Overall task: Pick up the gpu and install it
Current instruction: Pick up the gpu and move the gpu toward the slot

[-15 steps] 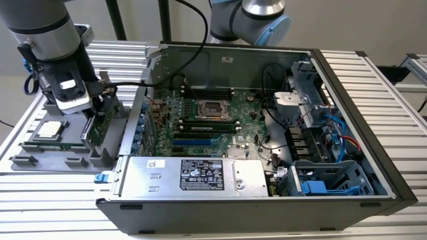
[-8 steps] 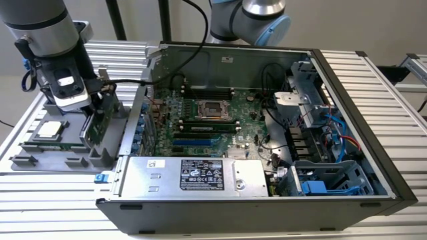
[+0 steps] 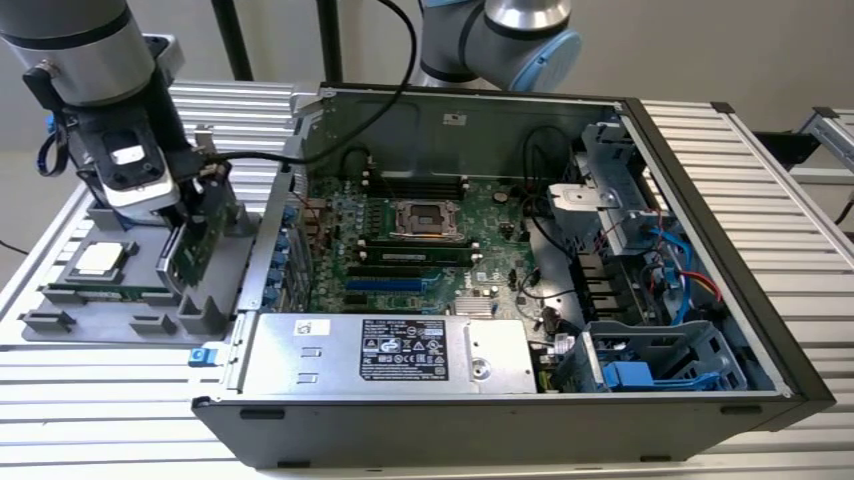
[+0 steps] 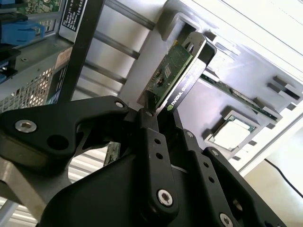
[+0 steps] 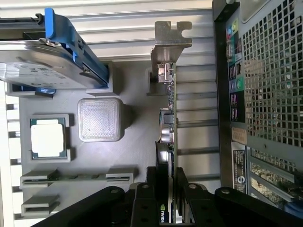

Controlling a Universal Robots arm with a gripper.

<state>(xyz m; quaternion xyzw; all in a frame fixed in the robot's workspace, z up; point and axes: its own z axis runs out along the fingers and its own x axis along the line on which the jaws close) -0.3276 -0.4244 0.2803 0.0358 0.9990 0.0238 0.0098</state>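
The black two-finger gripper is clamped on one edge of the thin green-and-black gpu. The card stands upright at the grey plastic parts tray, with the open black computer case just beside that tray.

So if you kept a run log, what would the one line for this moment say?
stage: pickup | gripper: shut on gpu | gpu: upright at grey tray, beside computer case | install: not done

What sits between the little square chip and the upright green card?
In the first wrist view, a pale square block on the grey tray lies between the chip and the gpu.
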